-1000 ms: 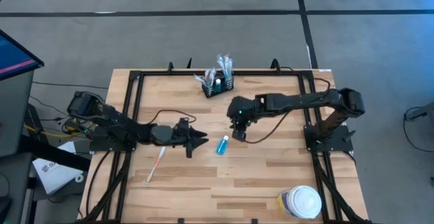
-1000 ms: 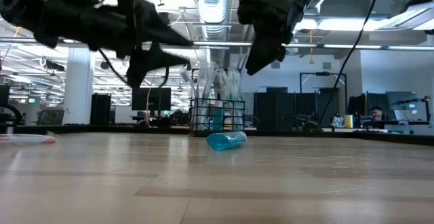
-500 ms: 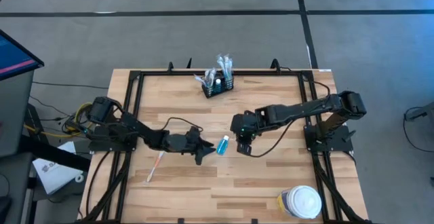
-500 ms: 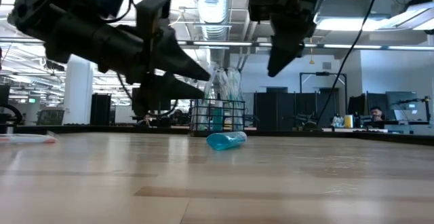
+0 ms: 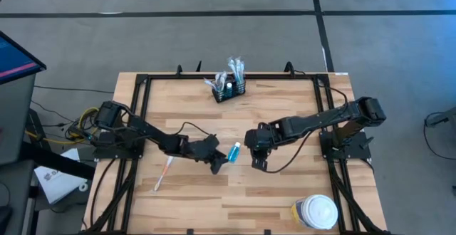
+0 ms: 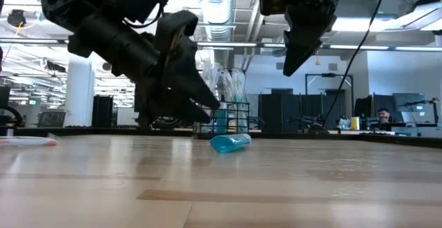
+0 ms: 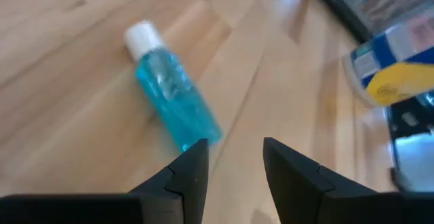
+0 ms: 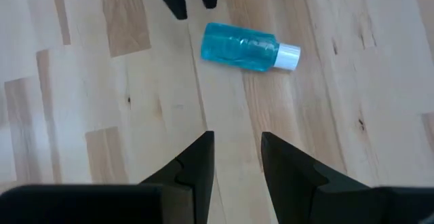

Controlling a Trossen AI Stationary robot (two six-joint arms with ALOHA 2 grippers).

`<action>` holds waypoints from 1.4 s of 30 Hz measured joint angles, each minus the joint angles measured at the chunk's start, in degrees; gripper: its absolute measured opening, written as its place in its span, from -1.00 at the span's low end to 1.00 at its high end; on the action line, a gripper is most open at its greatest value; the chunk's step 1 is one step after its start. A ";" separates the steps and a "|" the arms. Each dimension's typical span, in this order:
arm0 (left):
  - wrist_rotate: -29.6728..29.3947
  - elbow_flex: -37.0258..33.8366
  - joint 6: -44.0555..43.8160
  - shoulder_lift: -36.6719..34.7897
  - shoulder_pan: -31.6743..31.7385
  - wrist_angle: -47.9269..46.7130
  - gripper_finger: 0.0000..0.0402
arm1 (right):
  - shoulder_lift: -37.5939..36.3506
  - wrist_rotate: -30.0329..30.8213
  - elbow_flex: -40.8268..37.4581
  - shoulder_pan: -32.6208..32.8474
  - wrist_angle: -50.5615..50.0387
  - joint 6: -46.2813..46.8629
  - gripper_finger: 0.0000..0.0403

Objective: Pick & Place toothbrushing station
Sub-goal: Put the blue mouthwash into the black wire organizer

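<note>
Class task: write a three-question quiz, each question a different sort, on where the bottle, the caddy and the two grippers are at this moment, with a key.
1. True or false: the blue bottle stands upright inside the black caddy.
2. Which gripper is nearer the bottle's base end? A) left gripper B) right gripper
3. Fill in: the white-lidded jar sits near the table's front ____ corner in the high view.

Key: 1. False; it lies on its side on the wooden table, apart from the caddy. 2. A. 3. Right.
</note>
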 joint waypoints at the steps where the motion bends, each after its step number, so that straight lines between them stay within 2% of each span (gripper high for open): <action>1: 0.44 0.26 0.00 -0.01 0.26 -1.40 -0.32 | 0.00 0.00 0.00 0.01 0.00 0.00 -0.44; 10: 2.30 0.51 -2.78 -0.01 3.91 -4.56 -0.32 | 0.02 0.02 0.00 -0.01 0.00 0.32 -0.44; 23: 2.84 0.51 -4.22 0.01 3.83 -4.68 -0.32 | 0.02 0.02 0.00 -0.01 0.00 0.37 -0.44; 27: 3.20 1.61 -4.26 2.48 3.78 -4.88 -0.32 | 0.02 0.04 0.00 -0.01 0.00 0.37 -0.44; 32: 7.86 5.36 -4.07 7.36 4.33 -4.22 -0.32 | 0.02 0.04 0.00 -0.01 -0.17 0.39 -0.44; 42: 6.25 7.66 -4.30 7.58 4.79 -4.49 -0.32 | 0.02 0.07 0.00 -0.01 -0.86 0.40 -0.44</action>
